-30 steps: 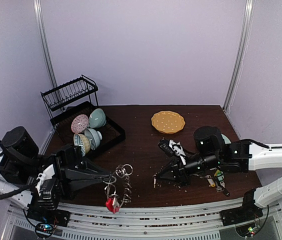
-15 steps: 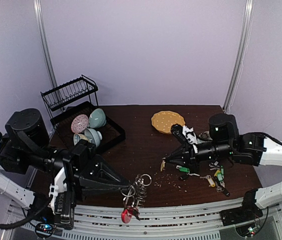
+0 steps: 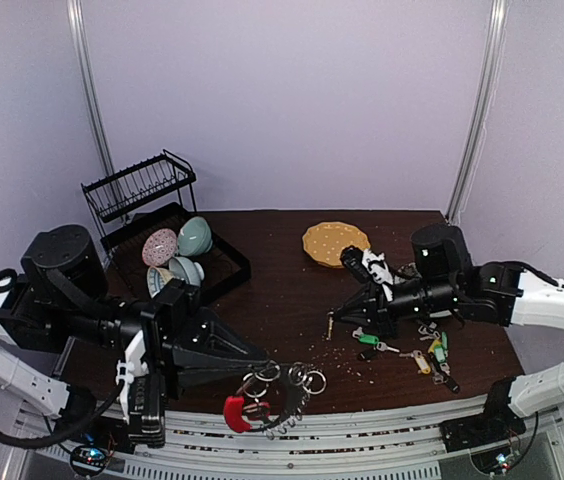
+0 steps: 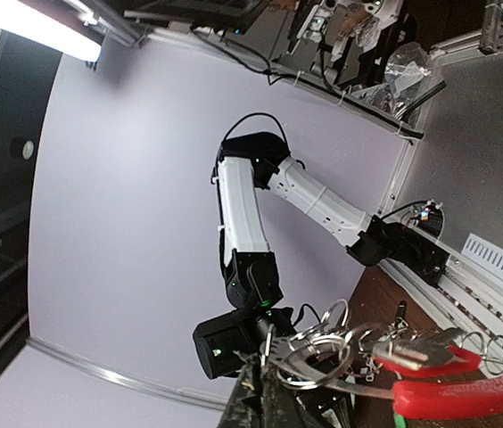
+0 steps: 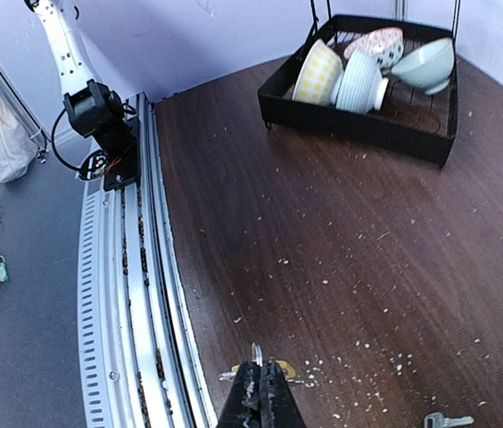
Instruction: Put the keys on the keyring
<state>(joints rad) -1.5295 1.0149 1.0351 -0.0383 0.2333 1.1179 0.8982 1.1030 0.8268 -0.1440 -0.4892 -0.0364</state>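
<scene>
The left gripper is closed on the keyring, holding it at the bottom centre of the top view, by the near edge of the table. The right gripper, centre-right, is clamped on one key. The other keys lie lower right.

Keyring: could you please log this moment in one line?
left gripper: shut on red-plastic silver-looped keyring | right gripper: shut on yellow-tagged silver key
</scene>
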